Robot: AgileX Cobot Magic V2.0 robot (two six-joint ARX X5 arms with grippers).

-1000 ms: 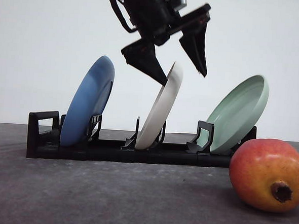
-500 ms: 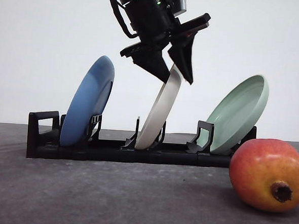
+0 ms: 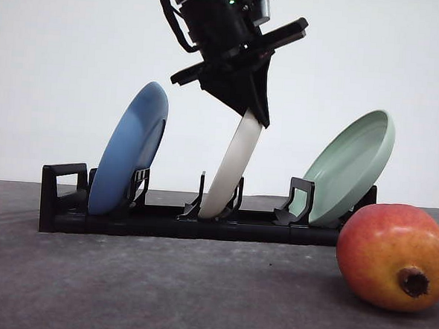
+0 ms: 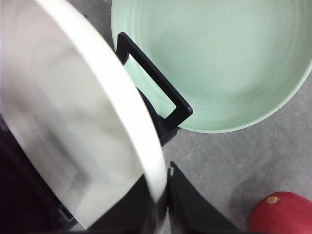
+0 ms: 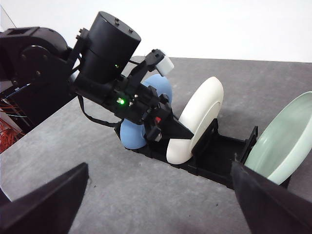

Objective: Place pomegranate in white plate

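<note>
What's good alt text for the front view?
The left gripper is closed on the top rim of the white plate, which stands tilted in the middle slot of a black rack between a blue plate and a pale green plate. The pomegranate lies on the grey table at front right.

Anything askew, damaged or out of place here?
Nothing stands out. The blue plate, white plate and green plate all lean the same way in the black rack; the left gripper is closed on the white plate's top rim. The pomegranate lies intact on the table.
</note>
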